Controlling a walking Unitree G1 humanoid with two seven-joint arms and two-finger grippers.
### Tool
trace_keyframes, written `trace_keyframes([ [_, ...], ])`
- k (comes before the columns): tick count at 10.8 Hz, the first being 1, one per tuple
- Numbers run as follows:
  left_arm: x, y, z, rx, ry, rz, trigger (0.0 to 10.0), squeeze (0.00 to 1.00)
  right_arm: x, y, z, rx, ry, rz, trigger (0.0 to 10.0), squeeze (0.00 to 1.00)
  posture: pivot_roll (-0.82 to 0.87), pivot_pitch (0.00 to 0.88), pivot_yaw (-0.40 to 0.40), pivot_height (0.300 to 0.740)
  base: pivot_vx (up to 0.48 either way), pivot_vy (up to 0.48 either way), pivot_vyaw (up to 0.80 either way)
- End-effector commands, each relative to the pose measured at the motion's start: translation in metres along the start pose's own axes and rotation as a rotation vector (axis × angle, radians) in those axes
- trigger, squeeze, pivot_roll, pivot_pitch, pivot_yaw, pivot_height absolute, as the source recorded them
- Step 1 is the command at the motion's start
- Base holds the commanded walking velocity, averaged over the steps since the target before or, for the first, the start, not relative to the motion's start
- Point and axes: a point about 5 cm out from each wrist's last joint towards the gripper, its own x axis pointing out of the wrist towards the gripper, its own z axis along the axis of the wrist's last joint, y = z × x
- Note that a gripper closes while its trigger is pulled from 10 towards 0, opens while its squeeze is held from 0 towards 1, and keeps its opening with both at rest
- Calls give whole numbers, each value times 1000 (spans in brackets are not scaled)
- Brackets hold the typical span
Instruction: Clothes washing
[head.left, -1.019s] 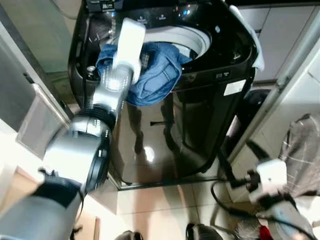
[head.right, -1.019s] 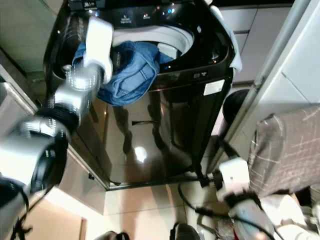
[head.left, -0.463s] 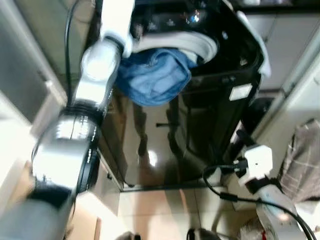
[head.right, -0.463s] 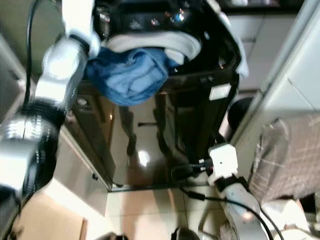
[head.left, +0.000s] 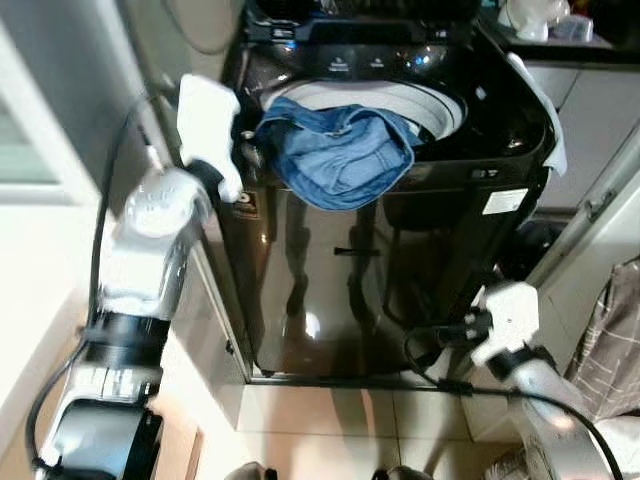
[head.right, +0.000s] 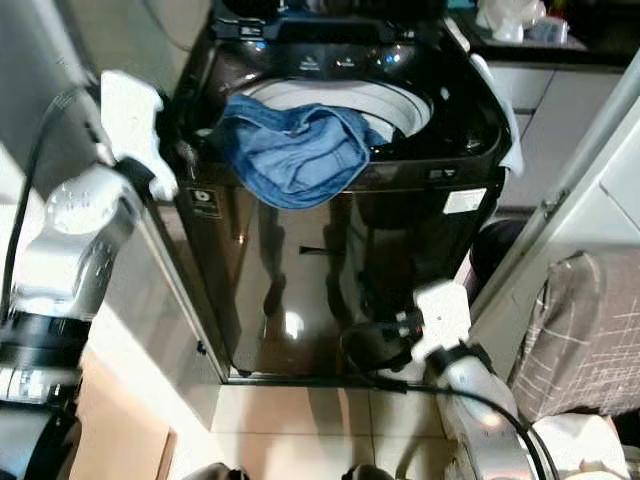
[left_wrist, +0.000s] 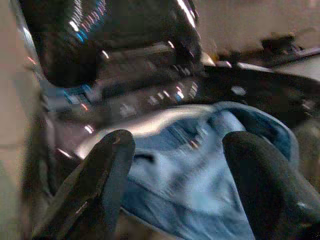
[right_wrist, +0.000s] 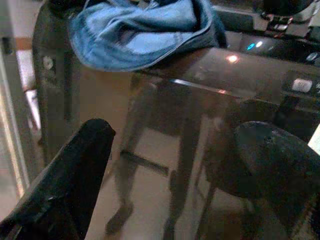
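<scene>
A blue denim garment (head.left: 340, 155) lies over the front left rim of the black top-loading washer (head.left: 380, 260), partly hanging down its glossy front. My left gripper (head.left: 243, 158) is at the washer's left front corner, just beside the garment. In the left wrist view its fingers (left_wrist: 112, 150) stand apart and open, the denim (left_wrist: 200, 165) lying beyond them. My right gripper (right_wrist: 177, 135) is low in front of the washer's lower right, open and holding nothing, facing the dark front panel with the garment (right_wrist: 140, 35) above.
A white cloth (head.left: 545, 120) hangs on the washer's right rim. A white cabinet door (head.left: 600, 200) and a checked fabric bundle (head.left: 615, 320) stand to the right. A pale wall (head.left: 60, 150) runs on the left, and there is tiled floor (head.left: 330, 420) in front.
The camera has shifted. My left arm has drawn back from over the drum to the washer's left front corner, and the denim stays draped on the rim. The right arm stays low.
</scene>
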Motion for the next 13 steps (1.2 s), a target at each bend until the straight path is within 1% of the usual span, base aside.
trace_keyframes([
  [1,0,-6,-1,-31,34,-43,10000,0,-3,-1,2,-8,-10,2,10000,0,-196,0,12,732,0,0,0],
  [2,5,-7,-20,-88,153,-44,10000,0,-9,-1,0,-6,-2,-35,10000,0,-227,4,38,732,0,0,0],
  [3,8,-7,-23,-77,167,-47,10000,0,-10,2,1,-4,-9,-43,10000,0,-243,7,54,732,0,0,0],
  [4,17,-9,-24,-72,157,-59,10000,0,-13,4,1,2,-15,-59,10000,0,-261,5,72,732,0,0,0],
  [5,25,-16,-24,-57,122,-106,10000,0,-17,6,0,4,-14,-70,10000,0,-274,0,85,732,0,0,0],
  [7,43,-22,-30,18,103,-116,10000,0,-20,4,1,-6,-18,-112,10000,0,-313,0,106,732,0,0,0],
  [8,51,-24,-32,26,103,-125,10000,0,-21,4,1,-11,-16,-122,10000,0,-327,0,113,732,0,0,0],
  [10,59,-25,-37,46,114,-140,10000,0,-27,6,1,-15,-10,-138,10000,0,-349,11,125,732,0,0,0],
  [11,63,-26,-41,74,136,-136,10000,0,-33,10,1,-14,-1,-142,10000,0,-357,28,130,732,0,0,0],
  [13,66,-21,-44,114,160,-101,10000,0,-42,15,1,-8,17,-147,10000,0,-369,64,138,732,0,0,0],
])
